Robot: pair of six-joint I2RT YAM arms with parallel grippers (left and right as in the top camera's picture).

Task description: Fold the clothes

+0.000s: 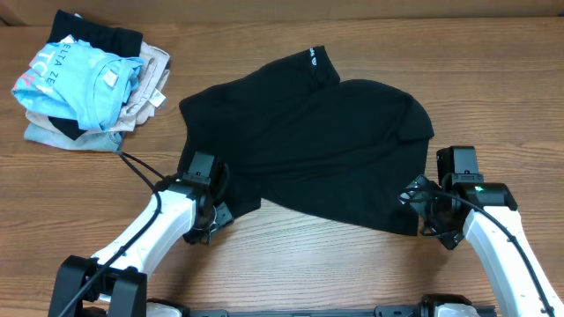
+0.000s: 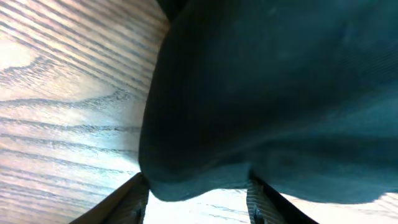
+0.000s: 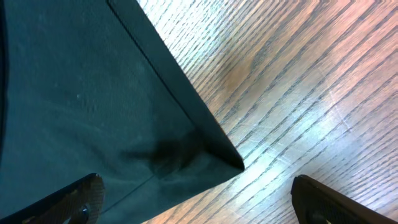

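The black shirt (image 1: 317, 145) lies rumpled across the middle of the bench (image 1: 291, 264). It has a small white logo (image 1: 313, 60) on the sleeve toward the far edge, too small to read. At the far left corner, a clothes pile (image 1: 88, 88) shows a blue tee lettered "ELTA ZE". The left hand (image 1: 216, 211) straddles the shirt's near-left hem, but it is not gripping. The right hand (image 1: 416, 211) gapes wide over the near-right corner — holding nothing. Wood shows between the arms.
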